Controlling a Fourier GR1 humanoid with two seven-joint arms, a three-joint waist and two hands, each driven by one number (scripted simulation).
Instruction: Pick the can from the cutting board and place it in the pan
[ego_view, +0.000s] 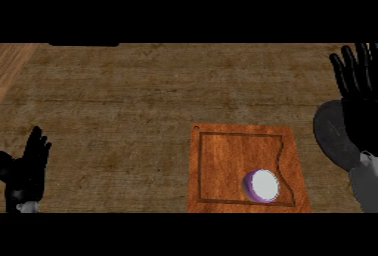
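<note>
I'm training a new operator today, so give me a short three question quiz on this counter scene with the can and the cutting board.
1. True or false: the can lies on the cutting board.
2. Which robot hand is nearer the pan? A) left robot hand B) right robot hand
3. Fill in: the can sits near the board's lower ____ corner.

Key:
1. True.
2. B; it shows at the view's right edge, fingers straight, over the pan; the left rests open at the left edge.
3. Right.
</note>
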